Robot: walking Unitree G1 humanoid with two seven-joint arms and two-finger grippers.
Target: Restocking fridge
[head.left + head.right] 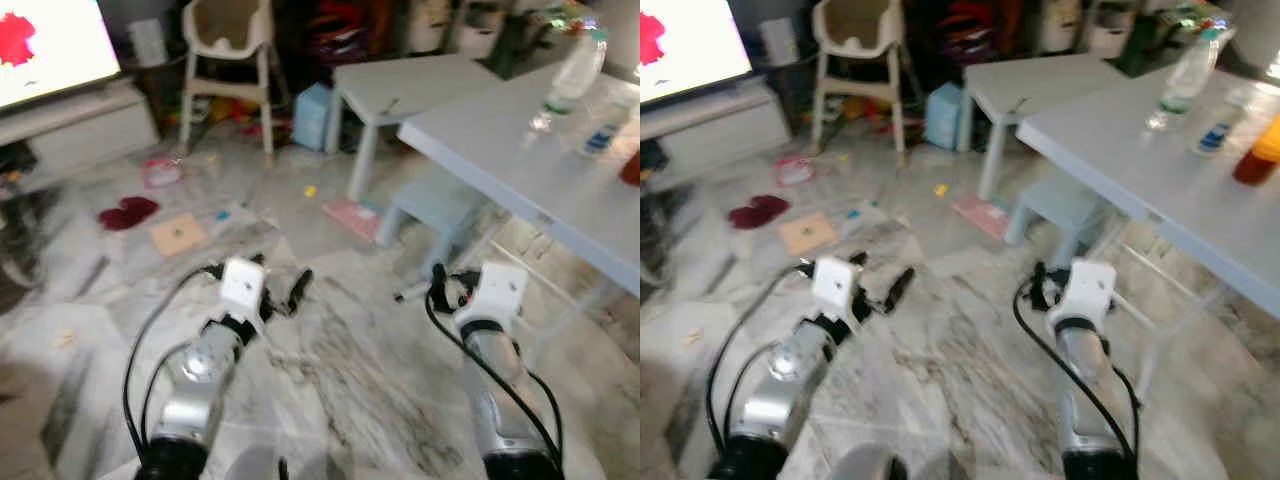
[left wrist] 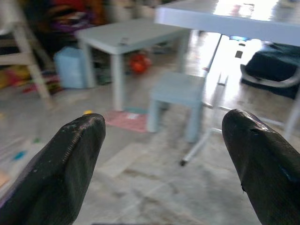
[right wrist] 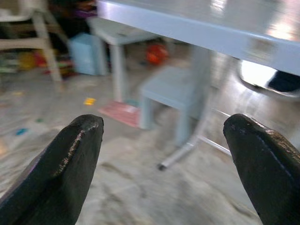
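Observation:
A clear plastic bottle (image 1: pixel 572 75) stands on the large grey table (image 1: pixel 520 170) at the right. Beside it are a small bottle with a blue label (image 1: pixel 603 135) and an orange-red container (image 1: pixel 1260 150). Both arms are held forward over the marble floor, well short of the table. My left gripper (image 2: pixel 161 126) is open with nothing between its fingers. My right gripper (image 3: pixel 164 122) is open and empty too, and it faces the table's legs and a low stool (image 3: pixel 171 91). The pictures are slightly blurred.
A small light-blue table (image 1: pixel 400 85) and the stool (image 1: pixel 430 200) stand ahead. At the back are a high chair (image 1: pixel 230 50), a blue bin (image 1: pixel 310 115) and a lit screen (image 1: pixel 50 45). A red cloth (image 1: pixel 127 212), a cardboard square (image 1: pixel 178 235) and a pink mat (image 1: pixel 352 217) lie on the floor.

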